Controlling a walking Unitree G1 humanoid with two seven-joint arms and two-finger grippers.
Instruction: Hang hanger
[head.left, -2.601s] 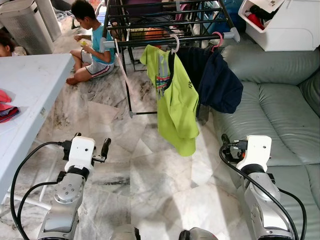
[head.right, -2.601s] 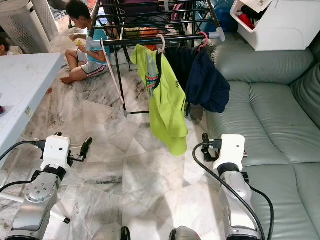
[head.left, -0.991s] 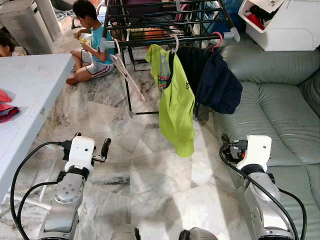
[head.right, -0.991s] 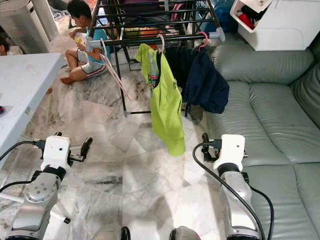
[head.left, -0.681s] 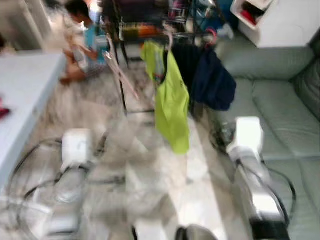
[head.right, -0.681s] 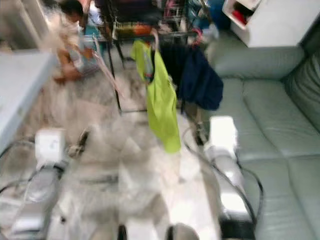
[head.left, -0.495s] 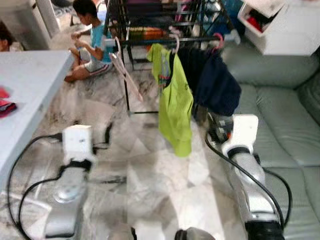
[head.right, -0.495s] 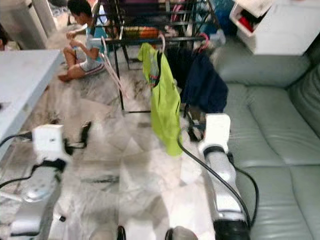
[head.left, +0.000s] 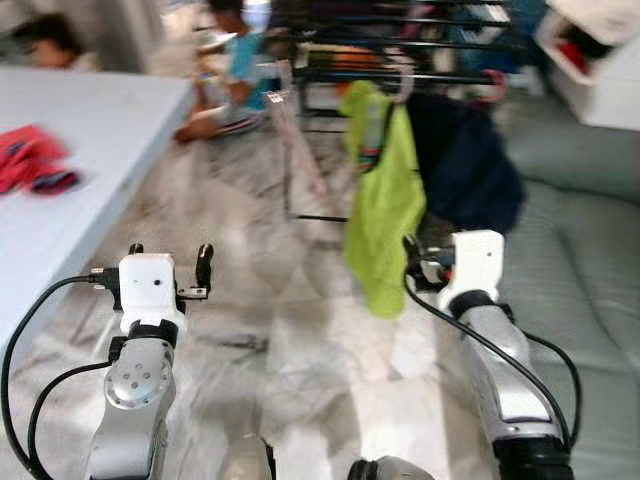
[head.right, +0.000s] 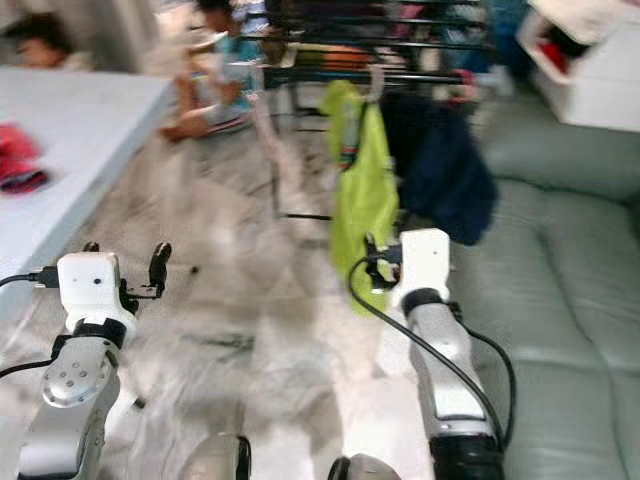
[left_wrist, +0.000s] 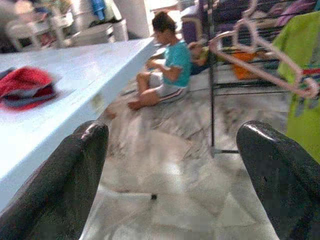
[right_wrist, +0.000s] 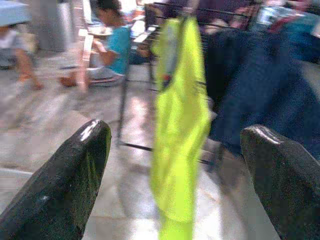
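Marble floor (head.left: 300, 330) | rack (head.left: 400, 45): green shirt (head.left: 385, 215) hung | L pincer (left_wrist: 172, 165) + R pincer (right_wrist: 175, 165) wide apart, empty

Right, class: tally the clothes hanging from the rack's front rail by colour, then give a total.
Green shirt: 1
Navy garment: 1
Total: 2

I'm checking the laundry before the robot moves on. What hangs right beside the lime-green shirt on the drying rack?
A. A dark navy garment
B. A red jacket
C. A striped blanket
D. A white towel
A: the dark navy garment hangs on the drying rack right beside the lime-green shirt, toward the sofa.
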